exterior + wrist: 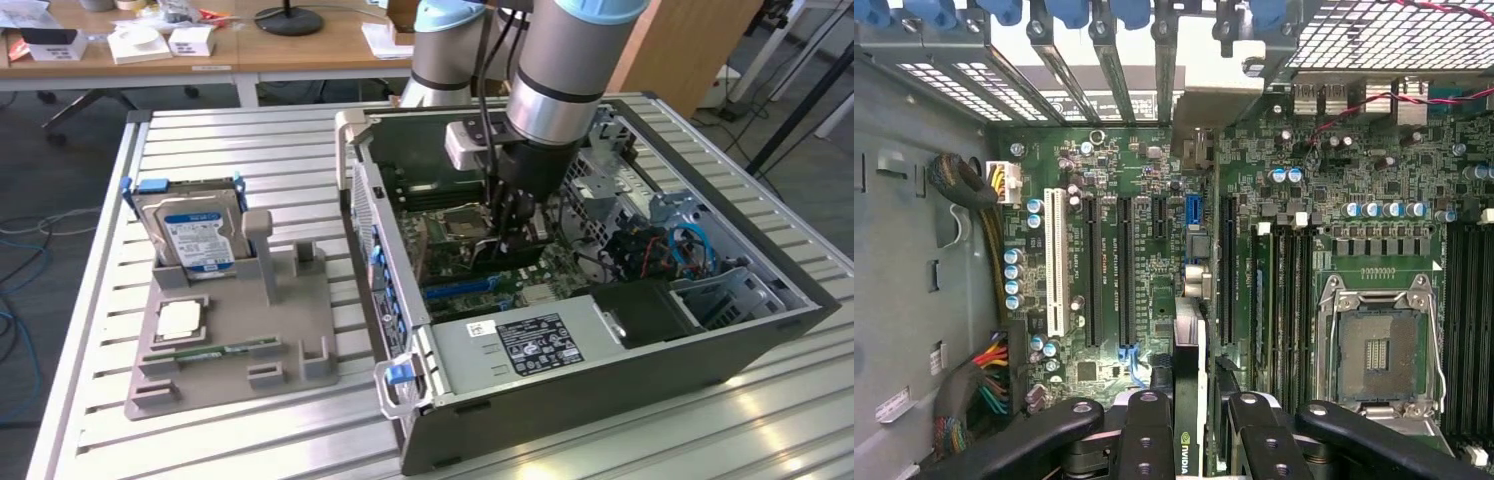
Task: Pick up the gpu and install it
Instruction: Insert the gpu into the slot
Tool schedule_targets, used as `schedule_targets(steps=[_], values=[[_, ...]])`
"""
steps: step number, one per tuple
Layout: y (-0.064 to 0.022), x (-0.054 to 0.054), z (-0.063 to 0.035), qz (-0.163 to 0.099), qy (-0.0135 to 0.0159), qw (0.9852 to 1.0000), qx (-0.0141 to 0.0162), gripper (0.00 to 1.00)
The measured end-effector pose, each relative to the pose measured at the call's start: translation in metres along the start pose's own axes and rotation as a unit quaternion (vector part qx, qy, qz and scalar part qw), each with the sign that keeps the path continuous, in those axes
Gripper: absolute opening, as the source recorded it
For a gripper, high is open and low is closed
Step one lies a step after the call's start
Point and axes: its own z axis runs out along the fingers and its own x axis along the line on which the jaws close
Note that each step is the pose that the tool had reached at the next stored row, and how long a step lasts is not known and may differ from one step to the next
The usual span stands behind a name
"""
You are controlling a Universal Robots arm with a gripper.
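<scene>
The computer case [641,350] lies open on the worktop [200,130]. The robot arm reaches down into the middle of the case. Its pincer [514,235] is pinching the gpu [1189,340], with one black finger [1149,430] on each flat side of the card. The gpu is inside the case, standing on its thin edge over the green board [1104,170] at the bottom of the case. It runs along the long black slots [1124,270] there. Its silver end [1204,95] points to the case wall that has the blue clips [1069,10]. I cannot tell if the card touches a slot yet. The square chip socket [1374,350] sits on the same board inside the case, near the card.

Outside the case, on the exterior view's left of it, a grey holder [240,330] lies on the worktop. A hard drive [194,235] with a blue label stands in it. A green memory stick [214,352] and a square chip [180,320] lie in it too.
</scene>
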Motion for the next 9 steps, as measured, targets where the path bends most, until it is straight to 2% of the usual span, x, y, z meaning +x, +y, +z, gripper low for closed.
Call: schedule_targets(steps=[9], values=[[0.0064,0.0003,0.0000,0.000,0.0000,1.0000,0.0001,0.26]])
